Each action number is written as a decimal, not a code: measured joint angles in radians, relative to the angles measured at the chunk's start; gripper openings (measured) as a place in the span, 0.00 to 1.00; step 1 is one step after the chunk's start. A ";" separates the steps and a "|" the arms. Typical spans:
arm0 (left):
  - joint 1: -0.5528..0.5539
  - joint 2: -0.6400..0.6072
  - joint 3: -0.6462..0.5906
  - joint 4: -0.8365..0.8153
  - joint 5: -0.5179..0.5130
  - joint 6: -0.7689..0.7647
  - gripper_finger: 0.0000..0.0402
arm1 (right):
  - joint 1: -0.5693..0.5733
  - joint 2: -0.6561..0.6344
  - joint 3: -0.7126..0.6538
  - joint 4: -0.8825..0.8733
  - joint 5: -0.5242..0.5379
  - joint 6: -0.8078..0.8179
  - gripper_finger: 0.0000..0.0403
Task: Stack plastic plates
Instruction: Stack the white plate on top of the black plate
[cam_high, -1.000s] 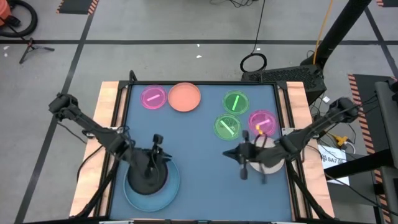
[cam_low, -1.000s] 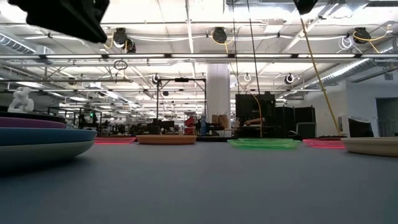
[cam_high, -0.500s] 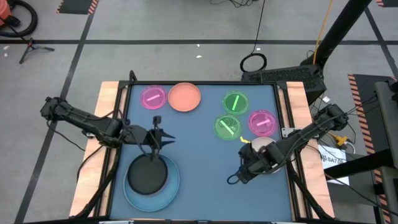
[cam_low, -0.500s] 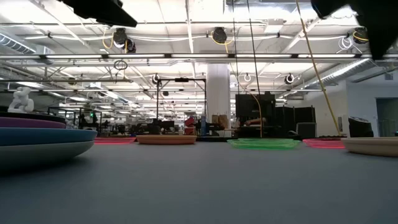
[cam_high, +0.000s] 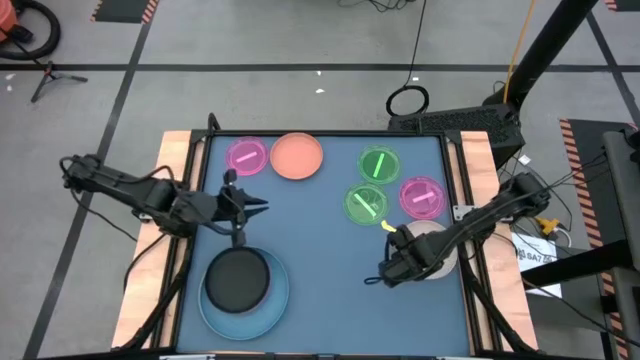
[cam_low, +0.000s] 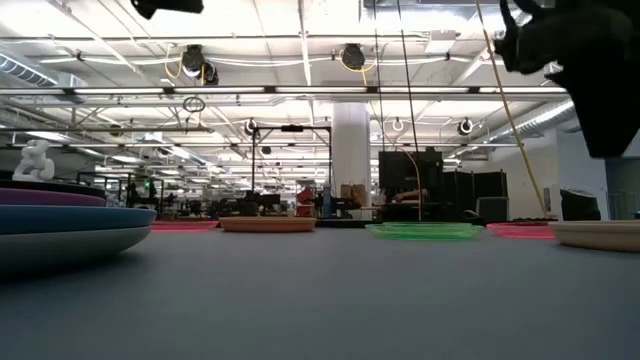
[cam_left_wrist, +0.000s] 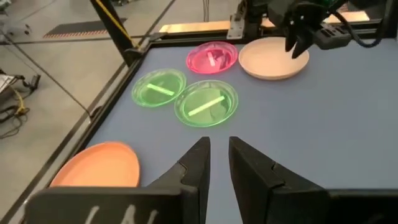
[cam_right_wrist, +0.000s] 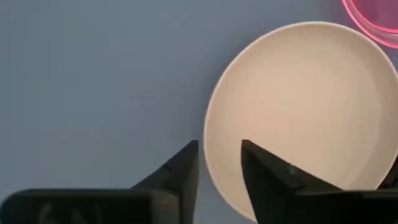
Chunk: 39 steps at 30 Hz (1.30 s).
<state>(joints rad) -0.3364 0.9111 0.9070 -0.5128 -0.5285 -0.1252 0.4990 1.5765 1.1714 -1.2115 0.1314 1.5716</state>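
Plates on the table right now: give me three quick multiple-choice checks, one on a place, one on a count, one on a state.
1. Where does the black plate lie?
A. On the large light-blue plate
B. On the orange plate
C. Alone on the bare table

2. How many small green plates are there?
A. One
B. Two
C. Three

3. What are the right gripper fingers doing?
A. Clamped on a pink plate
B. Slightly parted over the beige plate edge
C. Holding the orange plate aloft

Answers:
1. A: the high view shows the black plate inside the blue one, near the left gripper.
2. B: two green plates lie side by side.
3. B: the right wrist view shows a gap between the fingers, with the beige rim below it.
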 joint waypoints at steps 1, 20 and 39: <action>-0.011 -0.011 0.000 -0.017 -0.011 -0.007 0.17 | -0.002 0.010 -0.012 0.008 0.000 0.004 0.31; -0.160 -0.042 0.000 -0.256 -0.217 -0.214 0.17 | -0.007 0.232 -0.065 0.135 -0.003 -0.014 0.27; -0.221 -0.041 0.000 -0.336 -0.238 -0.233 0.17 | 0.000 0.231 0.094 0.075 -0.079 -0.124 0.02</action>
<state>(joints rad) -0.5570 0.8700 0.9066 -0.8492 -0.7670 -0.3586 0.4993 1.8072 1.2651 -1.1366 0.0521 1.4475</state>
